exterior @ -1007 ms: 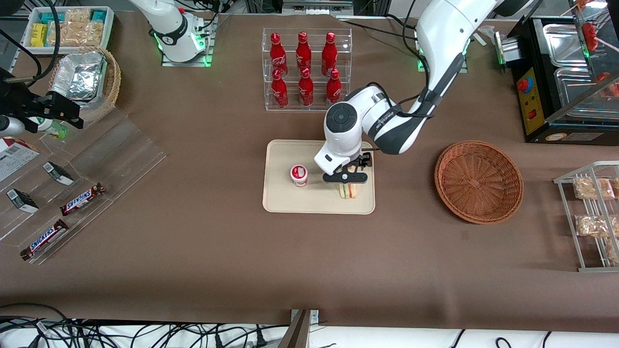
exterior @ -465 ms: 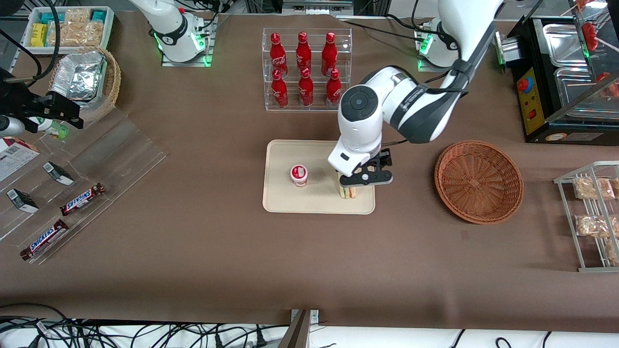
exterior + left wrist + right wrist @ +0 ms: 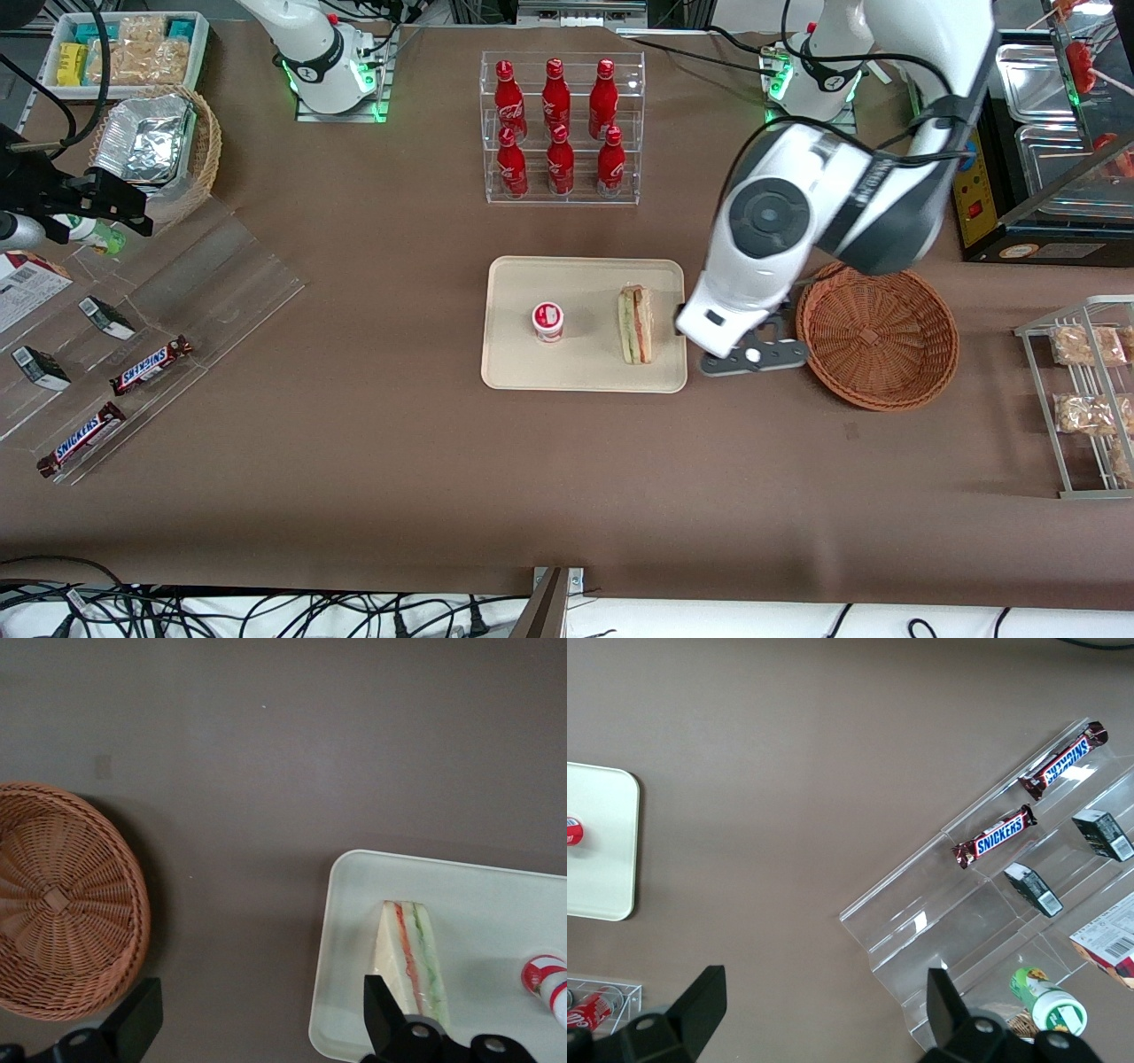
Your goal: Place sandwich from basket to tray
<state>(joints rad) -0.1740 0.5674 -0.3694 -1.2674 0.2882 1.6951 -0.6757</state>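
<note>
The sandwich [image 3: 636, 324] [image 3: 409, 961], a wrapped white-bread wedge with green and red filling, lies on the cream tray [image 3: 514, 363] [image 3: 496, 895] near the tray edge closest to the basket. The reddish-brown wicker basket [image 3: 877, 332] [image 3: 62, 904] stands empty toward the working arm's end. My gripper [image 3: 753, 356] [image 3: 261, 1023] hangs open above the bare table between tray and basket, with nothing between its fingers.
A small red-and-white cup [image 3: 548, 321] [image 3: 547, 979] stands on the tray beside the sandwich. A clear rack of red bottles [image 3: 561, 128] stands farther from the camera. A wire snack rack [image 3: 1085, 399] and a black appliance [image 3: 1036, 142] sit at the working arm's end, acrylic shelves [image 3: 151, 292] at the parked arm's.
The gripper has lifted off the sandwich and swung away toward the basket. The sandwich stays on the tray, now fully uncovered.
</note>
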